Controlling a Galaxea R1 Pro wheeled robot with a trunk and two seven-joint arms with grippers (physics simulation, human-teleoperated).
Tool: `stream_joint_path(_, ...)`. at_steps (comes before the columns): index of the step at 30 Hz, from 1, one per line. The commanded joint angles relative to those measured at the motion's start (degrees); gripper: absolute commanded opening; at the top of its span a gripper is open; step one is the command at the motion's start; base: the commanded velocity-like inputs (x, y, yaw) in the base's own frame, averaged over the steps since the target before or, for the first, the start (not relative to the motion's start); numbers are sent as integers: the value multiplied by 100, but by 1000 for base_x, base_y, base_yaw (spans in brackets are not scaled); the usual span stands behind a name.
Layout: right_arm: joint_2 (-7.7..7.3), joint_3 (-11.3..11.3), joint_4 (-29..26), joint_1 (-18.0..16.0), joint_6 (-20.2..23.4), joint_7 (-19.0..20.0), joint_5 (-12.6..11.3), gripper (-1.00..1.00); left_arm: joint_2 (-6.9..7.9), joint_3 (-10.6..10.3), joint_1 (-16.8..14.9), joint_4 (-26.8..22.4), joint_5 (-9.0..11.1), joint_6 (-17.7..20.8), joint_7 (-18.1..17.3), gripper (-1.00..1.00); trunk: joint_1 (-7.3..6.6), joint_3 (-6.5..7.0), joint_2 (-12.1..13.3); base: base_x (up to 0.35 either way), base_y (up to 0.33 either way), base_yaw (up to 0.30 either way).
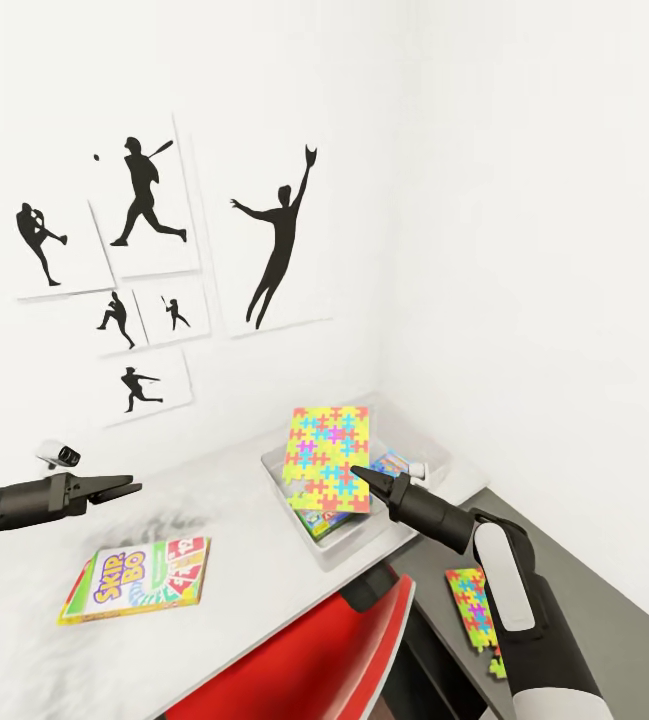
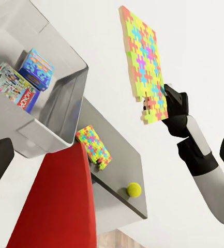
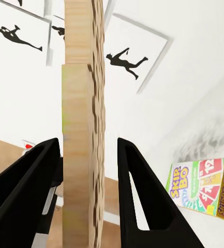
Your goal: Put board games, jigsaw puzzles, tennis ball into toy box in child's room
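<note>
Bright yellow, pink, green and blue pieces cover the jigsaw puzzle (image 1: 329, 457) that the right gripper (image 1: 372, 480) pinches by its lower edge, holding the thin sheet upright just above the toy box (image 1: 294, 480). In the right wrist view the sheet's pale wooden edge (image 3: 83, 124) stands between the two black fingers (image 3: 137, 196), which press on it from both sides. The light grey toy box sits on the pale table (image 1: 234, 540) near the corner of the white walls. Inside it, in the left wrist view, lie a small blue board game (image 2: 36, 68) and a white one with a red logo (image 2: 13, 88).

The left gripper (image 1: 129, 489) hangs over the table, well apart from the bin, with its fingers spread wide around nothing. Below it the yellow-green Skip-Bo box (image 1: 136, 580) lies flat on the tabletop.

A second jigsaw puzzle (image 1: 476, 607) rests on the lower dark grey cabinet (image 1: 584, 580) beside the table, and the left wrist view shows a tennis ball (image 2: 134, 189) on that same surface, near its edge. A red chair (image 1: 304, 660) stands in front of the table. Black baseball silhouette pictures (image 1: 144, 195) hang on the wall above.
</note>
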Motion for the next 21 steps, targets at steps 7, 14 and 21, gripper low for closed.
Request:
stream_joint_path(7, 5, -19, -1, -7, 25, 44, 38, -100, 3, -2, -7, 0, -7, 61, -22, 100, 4, -13, -13, 18, 5, 0)
stream_joint_path(14, 10, -17, -1, -7, 23, 42, 42, -100, -5, -6, -8, 0, -8, 61, -22, 100, 4, -13, -13, 151, 57, 0)
stream_joint_path(21, 10, -16, -1, -8, 20, 37, 43, -100, -5, -7, -8, 0, -8, 61, -22, 100, 4, -13, -13, 18, 5, 0)
